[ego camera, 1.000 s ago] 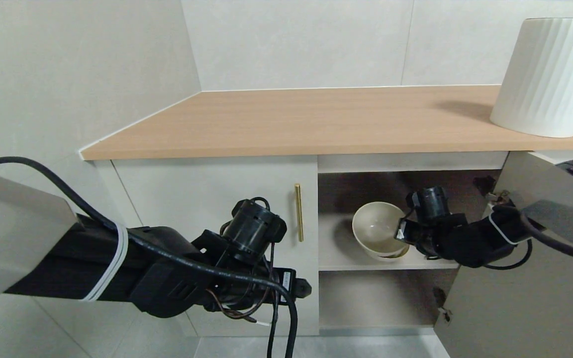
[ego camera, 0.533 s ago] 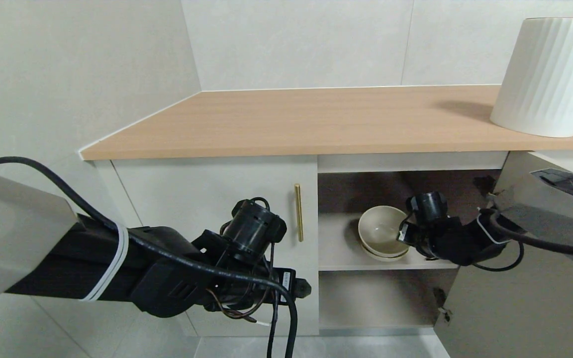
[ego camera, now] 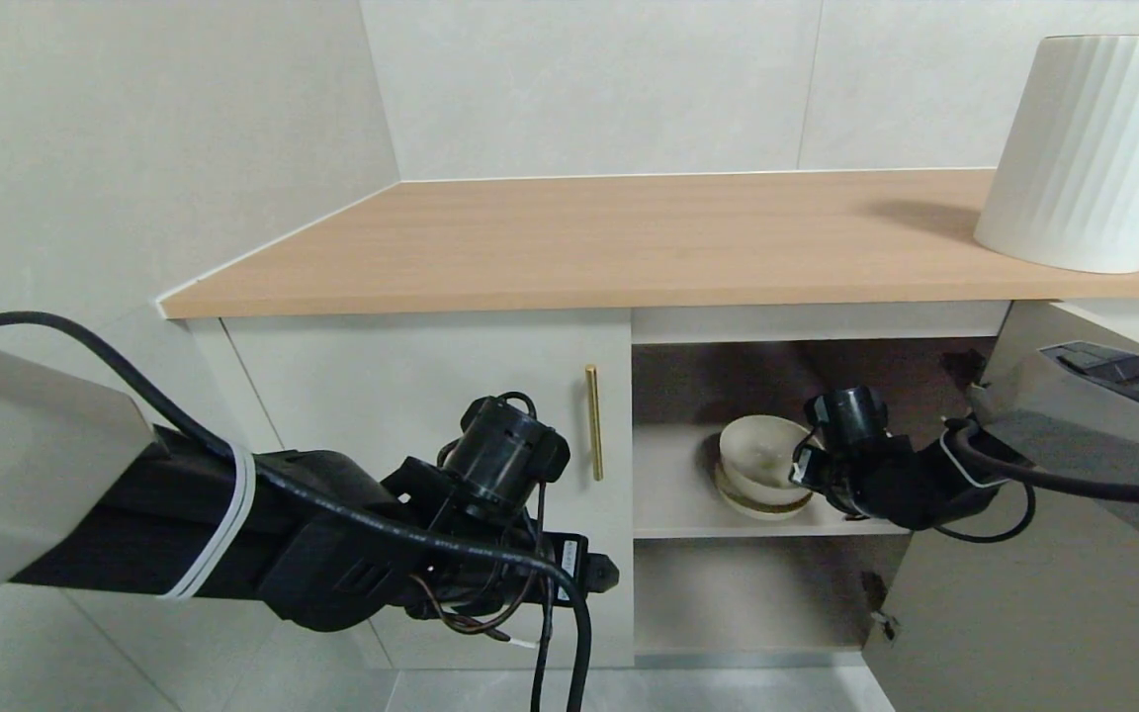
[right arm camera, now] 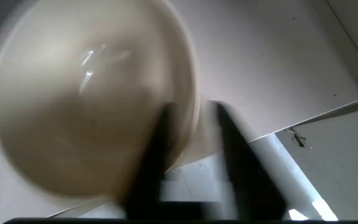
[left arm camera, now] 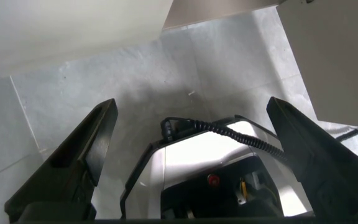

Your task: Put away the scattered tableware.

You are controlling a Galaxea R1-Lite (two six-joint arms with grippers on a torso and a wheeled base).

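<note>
A cream bowl (ego camera: 759, 447) is tilted inside the open cabinet, just above a second bowl (ego camera: 762, 506) that rests on the middle shelf (ego camera: 673, 504). My right gripper (ego camera: 799, 465) is opening at the tilted bowl's rim at its right side. In the right wrist view the bowl (right arm camera: 86, 112) is close up and the right gripper (right arm camera: 194, 162) has one finger inside the rim and one outside. My left gripper (left arm camera: 190, 104) stands open and empty, pointing down at the floor in front of the shut left door; the left gripper (ego camera: 584, 574) sits low in the head view.
The left cabinet door with its gold handle (ego camera: 593, 422) is shut; the right door (ego camera: 1014, 593) stands swung open beside my right arm. A white ribbed container (ego camera: 1094, 148) stands on the wooden countertop (ego camera: 629, 237). A lower shelf (ego camera: 747, 598) lies beneath.
My right gripper has carried the bowl deeper into the cabinet and lower, down toward the bowl on the shelf. The left arm has kept still.
</note>
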